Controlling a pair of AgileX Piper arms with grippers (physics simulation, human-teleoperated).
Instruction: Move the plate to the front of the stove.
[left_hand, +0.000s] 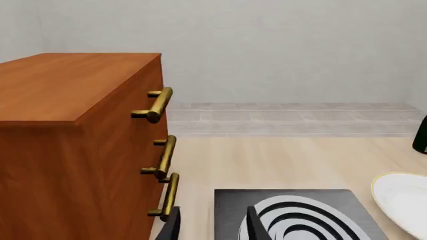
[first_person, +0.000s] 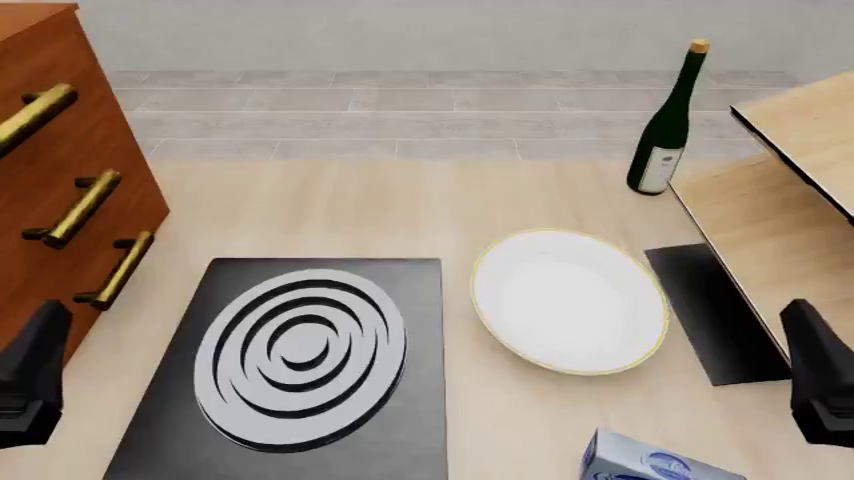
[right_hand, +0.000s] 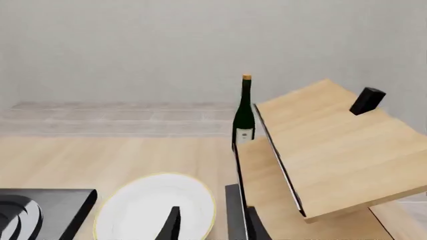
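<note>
The plate, white with a thin gold rim, lies flat on the table just right of the stove, a black slab with silver-grey concentric rings. My left gripper is open with nothing between its fingers, low at the stove's near left side, with the stove and the plate's edge ahead of it. My right gripper is also open and holds nothing. It sits near the front right, with the plate just beyond its left finger. Neither gripper touches the plate.
A wooden cabinet with brass handles stands left of the stove. A green wine bottle stands behind the plate. A tilted wooden shelf and a plain black mat are at the right. A blue-white box lies near the front edge.
</note>
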